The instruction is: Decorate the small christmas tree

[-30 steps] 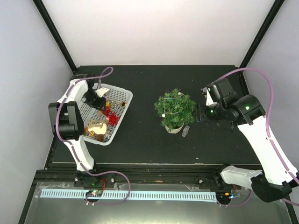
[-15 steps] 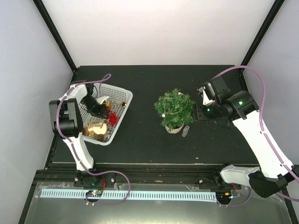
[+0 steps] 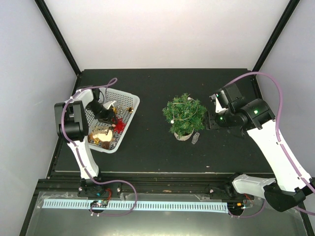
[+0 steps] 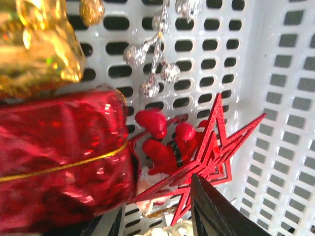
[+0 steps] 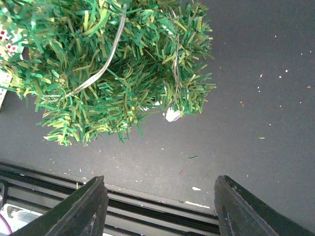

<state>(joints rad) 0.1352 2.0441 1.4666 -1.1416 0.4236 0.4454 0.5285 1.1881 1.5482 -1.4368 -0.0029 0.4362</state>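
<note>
The small christmas tree stands mid-table on a whitish pot; a thin wire with white bulbs runs through its green sprigs. My right gripper hovers just right of it, open, with only bare table between the fingers. My left gripper is down in the white basket, open. A lower point of a red glitter star lies between its fingers, against the right one. A red Santa figure lies under the star.
The basket also holds a shiny red wrapped gift, a gold ornament and a silver berry sprig. A small pale object lies on the table by the tree's pot. Black frame posts stand at the back corners.
My left gripper has moved a little nearer inside the basket, toward the red star, and its jaws have widened slightly. The right arm has shifted only slightly beside the tree.
</note>
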